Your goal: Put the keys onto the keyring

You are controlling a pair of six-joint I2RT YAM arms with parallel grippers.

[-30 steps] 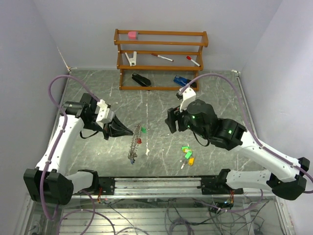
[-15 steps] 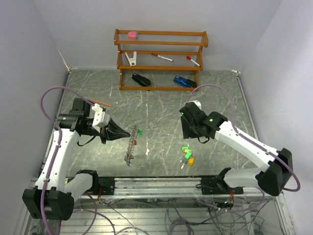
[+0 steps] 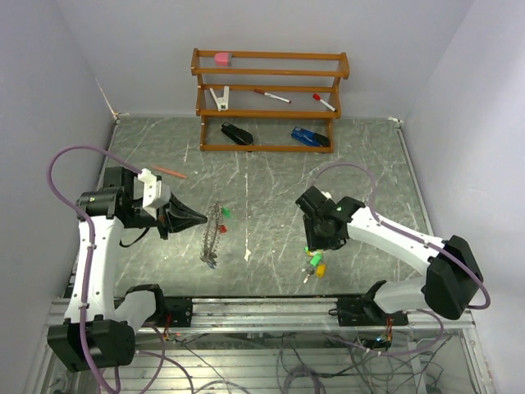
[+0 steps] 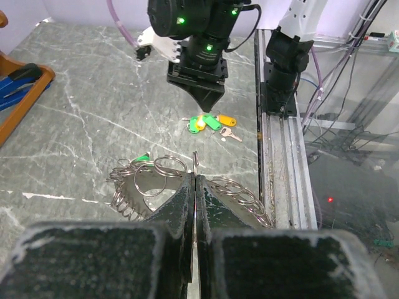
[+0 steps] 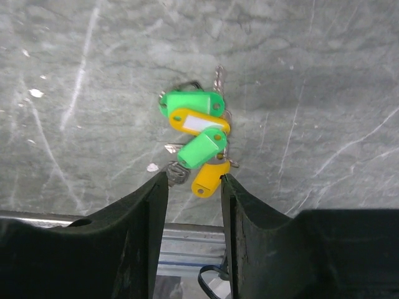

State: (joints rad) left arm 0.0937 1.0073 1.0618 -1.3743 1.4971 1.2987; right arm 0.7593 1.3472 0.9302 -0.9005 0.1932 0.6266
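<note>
Keyring of pale silvery wire (image 3: 211, 235) pinched in left tool (image 4: 194, 179); at its three o'clock, right tool (image 5: 193, 179) hovers, narrowly parted, over green and yellow-orange tagged keys (image 5: 196, 140).

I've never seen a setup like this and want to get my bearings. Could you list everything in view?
table: one, grey-green marbled, under everything
rack: one, brown wood, back of table
pink block: one, rack's top shelf
white clip-like item: one, lower rack shelf, left
pens: two, red-capped, same shelf
black item: one, on table under rack
blue item: one, on table under rack, right
keyring: one, silvery, strung with small rings and green and red tags, left of centre
keys: four tags show, two green, two yellow-orange, heaped near front rail
left arm: white, jaws shut on keyring
right arm: white and black, jaws open over keys
</note>
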